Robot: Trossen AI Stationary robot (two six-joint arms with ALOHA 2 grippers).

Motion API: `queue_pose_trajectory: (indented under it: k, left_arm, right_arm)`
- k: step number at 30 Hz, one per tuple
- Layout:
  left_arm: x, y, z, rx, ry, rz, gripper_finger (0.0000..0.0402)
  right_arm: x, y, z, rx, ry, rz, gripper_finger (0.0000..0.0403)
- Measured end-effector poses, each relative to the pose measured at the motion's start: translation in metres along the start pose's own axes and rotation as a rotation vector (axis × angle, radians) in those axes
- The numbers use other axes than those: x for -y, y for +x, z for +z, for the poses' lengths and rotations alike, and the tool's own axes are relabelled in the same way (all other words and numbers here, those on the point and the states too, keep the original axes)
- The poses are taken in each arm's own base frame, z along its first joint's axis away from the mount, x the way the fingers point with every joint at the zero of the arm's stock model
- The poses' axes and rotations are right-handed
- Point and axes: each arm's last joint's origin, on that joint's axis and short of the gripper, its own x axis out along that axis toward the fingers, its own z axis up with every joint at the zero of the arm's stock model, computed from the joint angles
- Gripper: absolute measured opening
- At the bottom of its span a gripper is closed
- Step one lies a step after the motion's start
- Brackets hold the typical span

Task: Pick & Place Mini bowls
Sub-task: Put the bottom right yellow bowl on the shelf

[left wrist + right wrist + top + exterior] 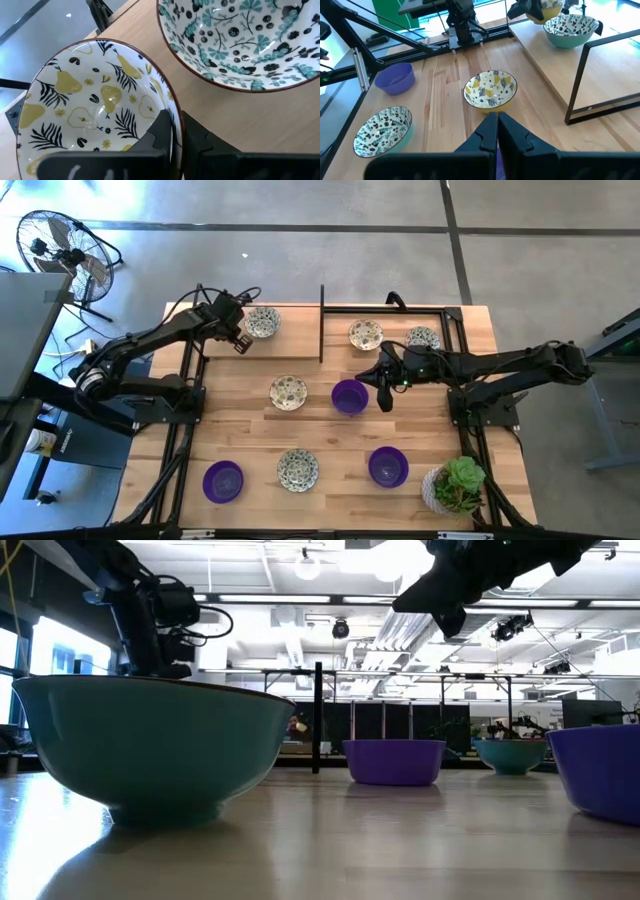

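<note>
Clearance check: tight at the back, open in the middle.
I see the upright black frame (pixel 322 322) at the raised board's right end; left hand (pixel 240 340) is boxed in by two bowls there. Wide bare worktop (pixel 250 438) between the front bowls; potted plant (pixel 455 485) blocks the front-right corner.

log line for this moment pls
left tool shut on pear bowl | beside floral bowl | right tool shut, raised

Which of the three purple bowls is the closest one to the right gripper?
The purple bowl in the table's middle, just beside the right gripper. The other two purple bowls sit along the table's near edge.
</note>
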Motion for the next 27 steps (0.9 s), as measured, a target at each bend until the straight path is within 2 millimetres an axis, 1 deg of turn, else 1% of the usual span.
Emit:
queue_pose_trajectory:
  k: [6, 13, 20, 23, 27]
  left_arm:
    - [0.0, 0.001, 0.002, 0.012, 0.003, 0.003, 0.0007]
    - [0.004, 0.018, 0.005, -0.023, 0.017, 0.003, 0.001]
    - [0.004, 0.018, 0.005, -0.025, 0.018, 0.0, 0.0012]
    - [0.005, 0.018, 0.005, -0.026, 0.018, -0.002, 0.0027]
    - [0.005, 0.018, 0.005, -0.024, 0.037, -0.004, 0.0059]
  right_arm:
    - [0.0, 0.0, 0.0, 0.0, -0.016, 0.0, 0.0001]
    - [0.0, 0.0, 0.0, -0.001, -0.023, 0.004, 0.0001]
    - [0.0, 0.0, 0.0, -0.002, -0.024, 0.008, 0.0001]
    - [0.0, 0.0, 0.0, -0.002, -0.024, 0.008, 0.0001]
    - [0.0, 0.0, 0.0, -0.002, -0.024, 0.008, 0.0001]
